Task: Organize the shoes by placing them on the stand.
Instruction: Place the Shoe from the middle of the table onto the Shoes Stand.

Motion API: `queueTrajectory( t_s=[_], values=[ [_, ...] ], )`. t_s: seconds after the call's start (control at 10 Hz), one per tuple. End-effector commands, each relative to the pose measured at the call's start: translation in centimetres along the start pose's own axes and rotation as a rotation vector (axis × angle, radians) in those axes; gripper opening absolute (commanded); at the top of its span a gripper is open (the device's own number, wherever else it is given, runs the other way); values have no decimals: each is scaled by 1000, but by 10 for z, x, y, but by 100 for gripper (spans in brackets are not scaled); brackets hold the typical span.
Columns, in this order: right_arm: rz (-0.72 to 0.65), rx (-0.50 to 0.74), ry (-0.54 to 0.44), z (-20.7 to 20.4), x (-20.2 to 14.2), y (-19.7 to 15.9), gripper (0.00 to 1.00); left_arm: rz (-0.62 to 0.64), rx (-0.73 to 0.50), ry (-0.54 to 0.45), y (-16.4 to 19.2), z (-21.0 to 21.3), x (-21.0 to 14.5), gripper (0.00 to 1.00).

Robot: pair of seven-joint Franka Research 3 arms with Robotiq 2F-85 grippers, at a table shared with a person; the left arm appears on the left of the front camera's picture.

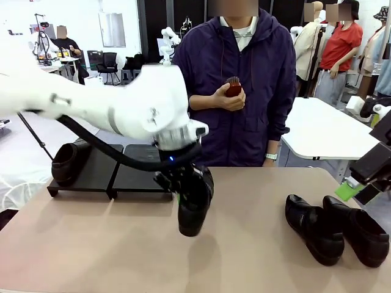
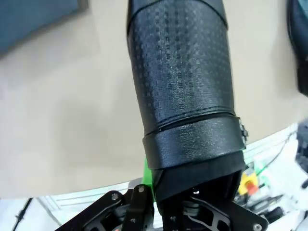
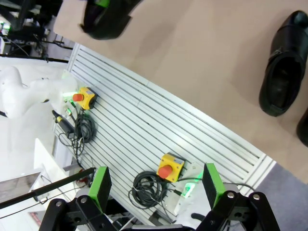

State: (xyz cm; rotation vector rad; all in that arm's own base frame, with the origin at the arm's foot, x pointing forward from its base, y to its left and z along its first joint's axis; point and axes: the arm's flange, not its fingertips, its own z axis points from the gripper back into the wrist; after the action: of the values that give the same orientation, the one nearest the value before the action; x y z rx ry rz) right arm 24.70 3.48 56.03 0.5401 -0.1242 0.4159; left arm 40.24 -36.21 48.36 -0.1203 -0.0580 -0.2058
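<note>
Your left fingers point(image 2: 147, 174) are pinching a shoe point(image 1: 195, 210) at its heel end. It hangs toe-down above the bench point(image 1: 91, 244), just in front of the stand point(image 1: 137, 174). A second shoe point(image 1: 66, 162) sits on the stand's left platform. A third shoe point(image 1: 313, 231) and a fourth shoe point(image 1: 360, 232) lie side by side on the bench at your right. Your right fingers point(image 3: 100, 186) are spread wide, holding nothing.
</note>
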Motion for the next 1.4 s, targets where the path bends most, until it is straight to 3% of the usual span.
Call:
queueTrajectory(
  t_s=[0.0, 0.2, 0.3, 0.4, 0.9, 1.1, 1.2, 1.3],
  values=[
    [24, 20, -1, 4, 1, -1, 100, -105, -56, -68, 30, 27, -40, 0],
    [24, 20, -1, 4, 1, -1, 100, -67, -109, -168, 59, 42, -74, 0],
    [24, 20, -1, 4, 1, -1, 100, 37, -126, -181, 70, 42, -80, 0],
    [24, 20, -1, 4, 1, -1, 100, -84, -48, -112, 33, 51, -50, 0],
    [24, 20, -1, 4, 1, -1, 100, -72, -63, -106, 32, 41, -57, 0],
    [24, 20, -1, 4, 1, -1, 100, -9, -132, -244, 129, 75, -36, 0],
    [24, 20, -1, 4, 1, -1, 100, 44, -118, -281, 163, 79, -33, 0],
    [24, 20, -1, 4, 1, -1, 100, 73, -114, -258, 207, 73, -32, 0]
  ],
)
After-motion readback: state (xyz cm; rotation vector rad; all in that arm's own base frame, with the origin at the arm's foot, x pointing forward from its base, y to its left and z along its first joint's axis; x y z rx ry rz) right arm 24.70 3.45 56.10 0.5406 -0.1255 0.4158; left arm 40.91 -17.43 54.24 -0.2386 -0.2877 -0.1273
